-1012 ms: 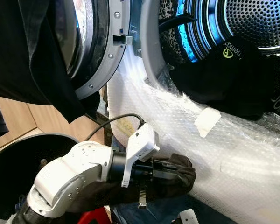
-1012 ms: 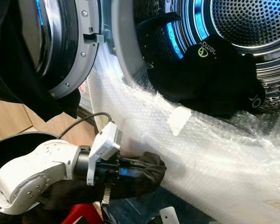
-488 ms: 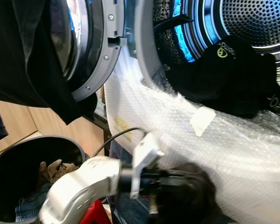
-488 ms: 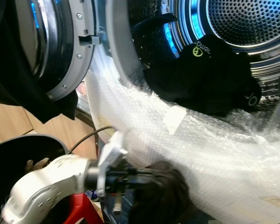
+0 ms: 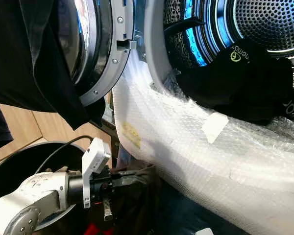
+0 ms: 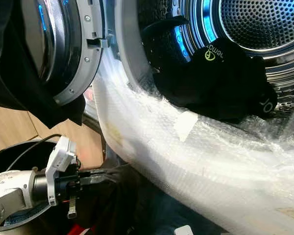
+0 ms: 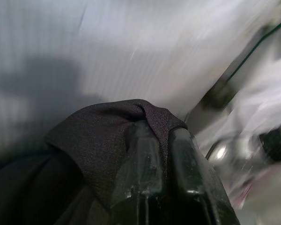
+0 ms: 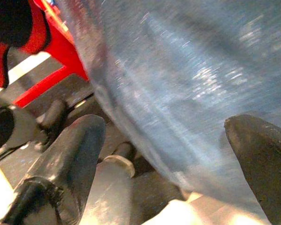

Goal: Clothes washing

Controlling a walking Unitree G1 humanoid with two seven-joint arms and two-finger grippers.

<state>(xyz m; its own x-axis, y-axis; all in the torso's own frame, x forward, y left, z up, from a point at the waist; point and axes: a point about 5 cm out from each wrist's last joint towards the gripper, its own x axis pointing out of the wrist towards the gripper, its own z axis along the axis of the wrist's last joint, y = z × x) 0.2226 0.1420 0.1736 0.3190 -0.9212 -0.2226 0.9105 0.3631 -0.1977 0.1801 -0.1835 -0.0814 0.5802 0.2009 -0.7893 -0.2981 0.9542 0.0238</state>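
My left gripper has its 2 fingers pinched together on a fold of dark garment, low in front of the washing machine, just below the bubble wrap that drapes over the machine's front. The rest of that cloth hangs down from my fingers into shadow. Beside my left arm sits a dark round bin. Above, the washer door stands open with black fabric draped over it. Inside the drum, another black garment with a green logo lies at the opening's lower edge. My right gripper has its fingers spread wide, with blurred blue denim close in front.
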